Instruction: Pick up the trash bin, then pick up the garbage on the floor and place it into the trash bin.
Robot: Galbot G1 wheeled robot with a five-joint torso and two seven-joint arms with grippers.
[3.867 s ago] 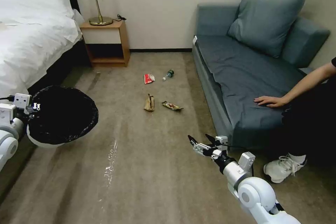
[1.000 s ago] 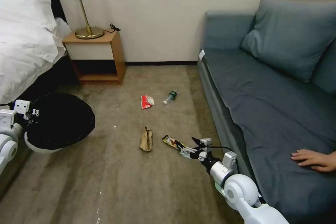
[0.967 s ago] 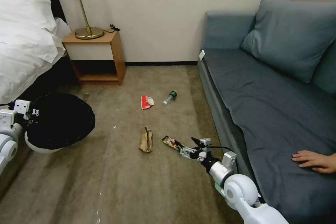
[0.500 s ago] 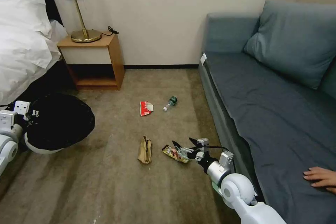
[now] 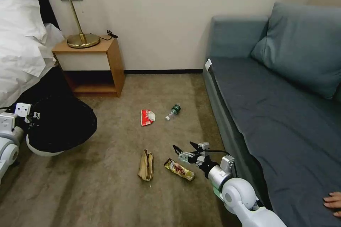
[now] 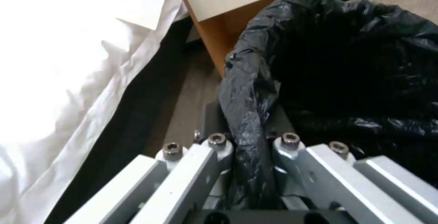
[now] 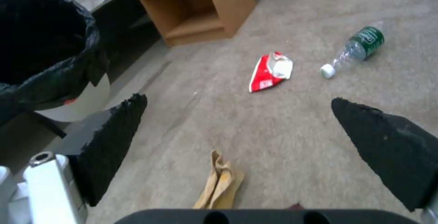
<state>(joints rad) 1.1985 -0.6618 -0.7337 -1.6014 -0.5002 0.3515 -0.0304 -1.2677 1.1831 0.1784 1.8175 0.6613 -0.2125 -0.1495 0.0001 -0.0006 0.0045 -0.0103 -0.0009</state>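
The trash bin [image 5: 63,123], white with a black bag over its rim, hangs just above the floor [image 5: 106,191] at the left. My left gripper [image 5: 31,117] is shut on its rim, and in the left wrist view the bag [image 6: 356,80] is pinched in that gripper [image 6: 250,140]. My right gripper [image 5: 183,145] is open, low over the yellow-brown snack wrapper [image 5: 178,169]. The brown paper bag [image 5: 146,165] lies left of that wrapper. Farther off lie the red-and-white wrapper [image 5: 147,117] and the small bottle [image 5: 173,111]. In the right wrist view, beyond the open gripper [image 7: 237,100], are the red wrapper [image 7: 269,71], bottle [image 7: 356,48], paper bag [image 7: 219,183] and bin [image 7: 41,46].
A blue sofa [image 5: 277,113] runs along the right, close beside my right arm. A wooden nightstand [image 5: 90,65] with a brass lamp [image 5: 80,25] stands against the back wall. The bed [image 5: 21,53] with white bedding is at the left, behind the bin.
The whole view has shifted closer to the wall and the litter. My open right gripper has moved from just short of the snack wrapper to over it. The bin stays held.
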